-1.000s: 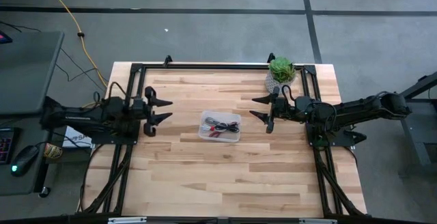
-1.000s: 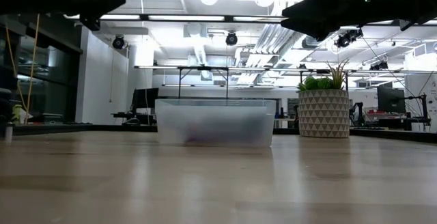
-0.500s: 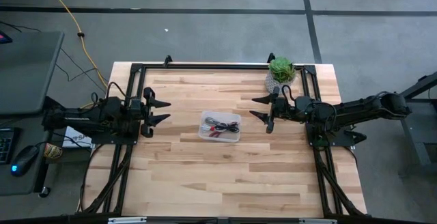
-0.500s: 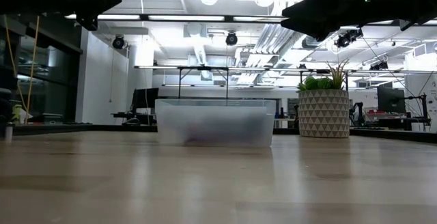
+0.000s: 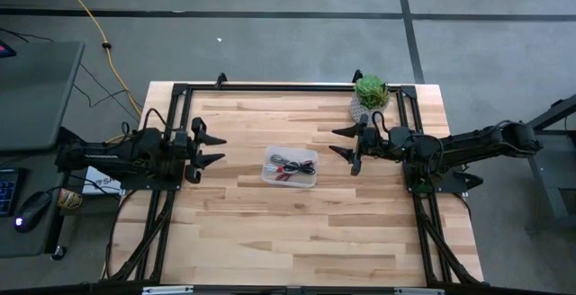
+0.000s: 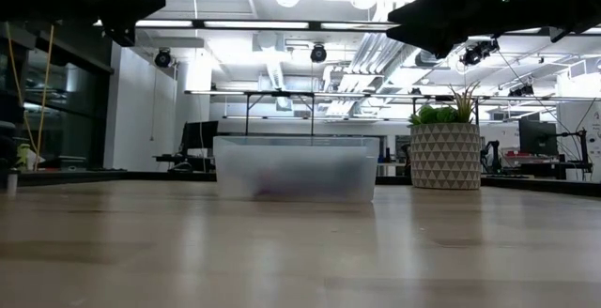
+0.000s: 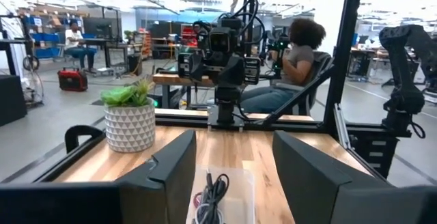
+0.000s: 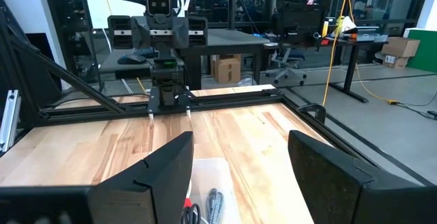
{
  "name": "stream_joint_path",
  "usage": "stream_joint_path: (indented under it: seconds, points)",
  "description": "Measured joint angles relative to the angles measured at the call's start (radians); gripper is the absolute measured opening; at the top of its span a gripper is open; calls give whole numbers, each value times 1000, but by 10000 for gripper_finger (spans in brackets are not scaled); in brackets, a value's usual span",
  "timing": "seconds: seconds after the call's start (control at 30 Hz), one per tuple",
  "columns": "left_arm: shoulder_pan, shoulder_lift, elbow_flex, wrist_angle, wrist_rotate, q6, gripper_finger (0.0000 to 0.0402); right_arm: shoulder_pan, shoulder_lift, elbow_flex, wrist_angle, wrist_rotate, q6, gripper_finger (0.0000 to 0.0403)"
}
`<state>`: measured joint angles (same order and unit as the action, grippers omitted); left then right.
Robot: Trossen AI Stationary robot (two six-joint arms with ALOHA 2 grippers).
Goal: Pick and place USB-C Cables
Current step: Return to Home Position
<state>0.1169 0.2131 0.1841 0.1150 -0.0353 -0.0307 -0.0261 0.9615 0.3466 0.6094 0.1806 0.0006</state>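
The USB-C cables lie bundled on the floor of a small clear bin at the table's middle; I make out dark, red and grey strands. The left wrist view shows a dark bundle in the bin, and the right wrist view shows bundles too. In the low view the bin hides them behind its frosted wall. My left gripper hovers open, left of the bin. My right gripper hovers open, right of it. Both are above the table and point at the bin.
A potted plant in a patterned white pot stands at the far right corner, close behind my right arm. A black frame runs along the table's far and side edges. Bare wood spreads toward the near edge. A person sits beyond the table.
My left gripper has closed a little, still open. The right arm, the bin and the cables have kept still.
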Motion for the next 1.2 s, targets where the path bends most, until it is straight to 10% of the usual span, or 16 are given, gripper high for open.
stream_joint_path:
  seconds: [0.43,1.2]
  points:
    - [0,0,0,-10,-19,5,7,0,0,0,0,0,0,232]
    - [0,0,0,-14,-20,8,0,0,0,0,-18,22,71,232]
